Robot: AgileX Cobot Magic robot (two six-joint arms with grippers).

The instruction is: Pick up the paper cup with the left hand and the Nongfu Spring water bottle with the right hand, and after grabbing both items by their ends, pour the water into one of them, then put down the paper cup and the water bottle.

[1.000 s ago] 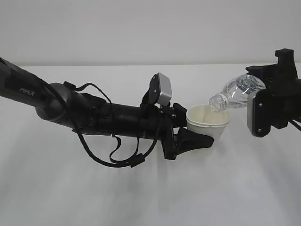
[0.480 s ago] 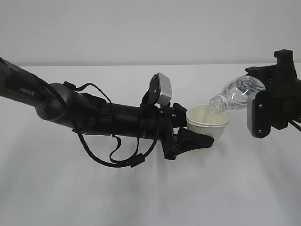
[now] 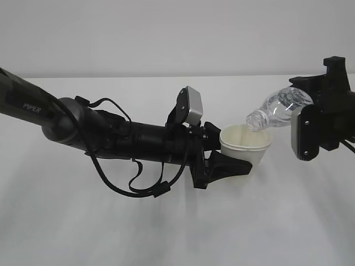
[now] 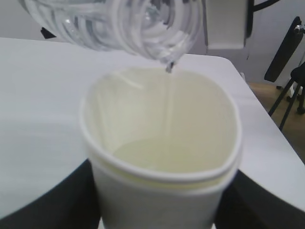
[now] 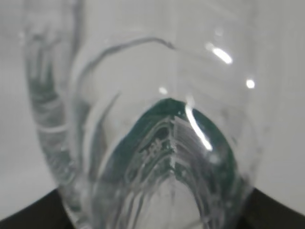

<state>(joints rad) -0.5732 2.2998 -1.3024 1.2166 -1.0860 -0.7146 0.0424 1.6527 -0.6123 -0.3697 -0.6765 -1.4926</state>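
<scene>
Your left hand [image 3: 224, 163] has its jaws closed around the paper cup [image 3: 246, 144], gripping it low on the wall and holding it upright above the bench [image 3: 166, 233], toward the right edge. Your right hand [image 3: 319, 119] has its jaws clamped on the base end of the Nongfu Spring water bottle [image 3: 280, 108], which is tipped steeply so its capless neck points down over the cup's right rim. In the left wrist view you see a drop of the water [image 4: 167, 102] hanging from the neck over the cup, with a shallow pool at the bottom. The right wrist view is filled by the bottle's clear base end.
</scene>
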